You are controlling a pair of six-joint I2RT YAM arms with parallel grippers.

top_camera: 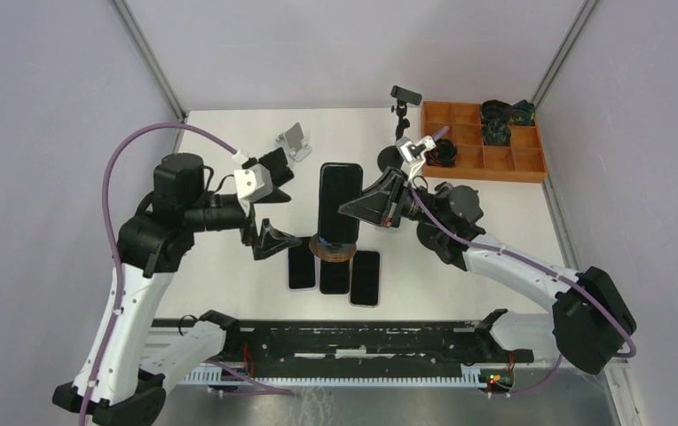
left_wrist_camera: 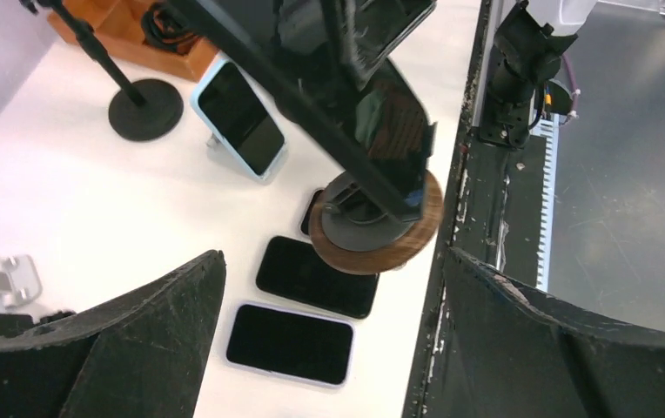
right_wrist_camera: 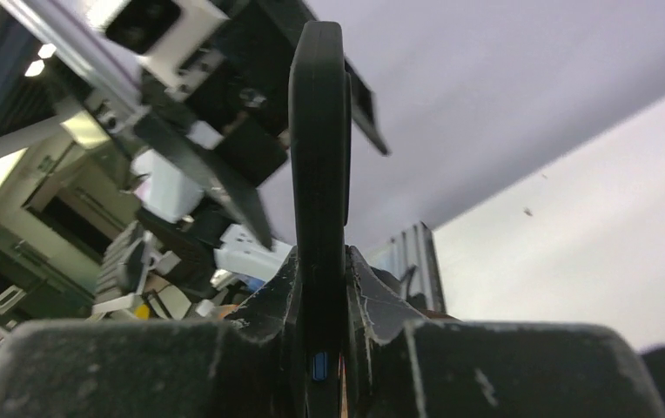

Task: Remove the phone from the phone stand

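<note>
On the left, the left gripper point(top_camera: 273, 206) is wide open and holds nothing. Its two fingers point(left_wrist_camera: 137, 340) sit just beside the stand and do not touch it. In the middle, the phone point(top_camera: 339, 197) stands tall on the stand point(top_camera: 335, 249), which has a round wood foot held up in the air above the white table point(top_camera: 344, 133). From what I can see, the phone is not off the stand yet. Three flat phones point(top_camera: 365, 278) lie on the table below the foot. On the right, the right gripper point(top_camera: 380, 202) is closed on the phone's side edge. Its own camera shows the thin phone pinched between both fingers point(right_wrist_camera: 368, 296). So the step now, I think, is to take hold of the stand with the left gripper. To do it well, the right gripper should pinch hard and keep the phone still, not pull sideways. A sideways tug could tip the stand. The foot has already risen with the phone, and the left gripper is close enough to hold it. The left fingers should keep off the phone so they do not knock it. The phone looks smooth, so a loose pinch could let it slip. Far right, the tray point(top_camera: 495, 176) is well apart.
</note>
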